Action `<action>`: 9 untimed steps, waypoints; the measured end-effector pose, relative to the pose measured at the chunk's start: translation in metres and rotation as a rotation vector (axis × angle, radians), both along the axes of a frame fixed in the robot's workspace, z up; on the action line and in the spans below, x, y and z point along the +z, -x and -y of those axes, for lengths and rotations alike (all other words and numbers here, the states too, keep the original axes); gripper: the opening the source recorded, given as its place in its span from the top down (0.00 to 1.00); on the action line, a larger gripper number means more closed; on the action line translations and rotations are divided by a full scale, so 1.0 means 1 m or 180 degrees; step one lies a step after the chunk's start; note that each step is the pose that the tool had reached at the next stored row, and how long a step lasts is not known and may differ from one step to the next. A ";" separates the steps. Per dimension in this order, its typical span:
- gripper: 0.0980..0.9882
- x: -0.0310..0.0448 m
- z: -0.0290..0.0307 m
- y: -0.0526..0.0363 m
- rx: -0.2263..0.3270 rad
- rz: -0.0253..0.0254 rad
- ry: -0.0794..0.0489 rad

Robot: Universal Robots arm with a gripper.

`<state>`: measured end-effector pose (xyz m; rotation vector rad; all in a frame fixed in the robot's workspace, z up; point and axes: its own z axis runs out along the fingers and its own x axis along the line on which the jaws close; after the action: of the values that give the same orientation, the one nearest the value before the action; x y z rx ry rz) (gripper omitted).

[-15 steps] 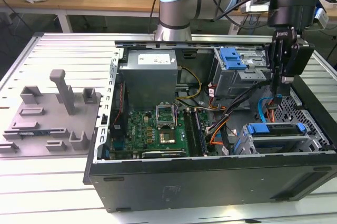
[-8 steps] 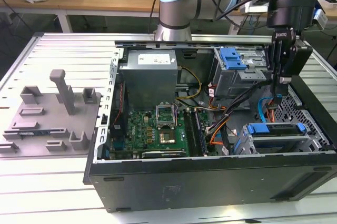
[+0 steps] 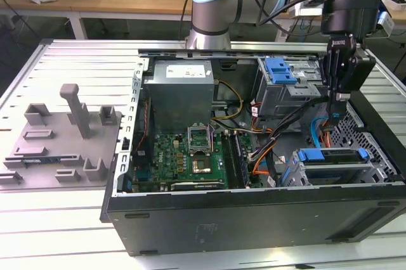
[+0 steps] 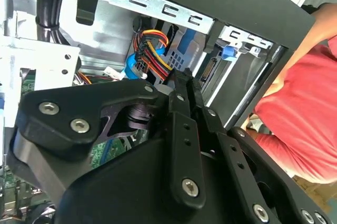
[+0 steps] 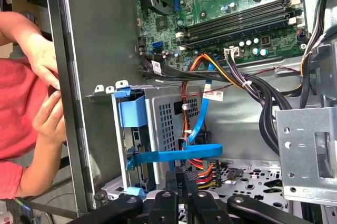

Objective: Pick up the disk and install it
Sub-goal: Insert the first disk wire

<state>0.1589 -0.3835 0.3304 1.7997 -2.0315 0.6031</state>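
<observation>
The disk (image 3: 333, 154) lies in the drive cage at the near corner of the open computer case (image 3: 254, 219), on the exterior view's right, its bright blue carrier showing along the top. In the first wrist view the carrier's blue tab (image 5: 131, 111) sits at the cage's edge. My gripper (image 3: 332, 116) hangs just above the disk, slightly toward the case's middle, among orange and blue cables. Its fingers (image 4: 184, 84) are nearly closed, most likely with something thin between them. In the first wrist view the gripper (image 5: 179, 176) points down beside a flat blue cable (image 5: 174, 154).
A motherboard (image 3: 190, 156), a grey power supply (image 3: 181, 92) and a second bay with a blue bracket (image 3: 280, 70) are inside the case. A grey fixture plate (image 3: 63, 137) lies on the exterior view's left. A person in a red top (image 5: 21, 108) stands close to the case wall.
</observation>
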 end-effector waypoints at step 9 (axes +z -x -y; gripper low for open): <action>0.92 0.0067 0.0216 0.0000 0.0000 0.0000 -0.0309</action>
<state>0.1589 -0.4052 0.3371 1.8539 -2.0940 0.5125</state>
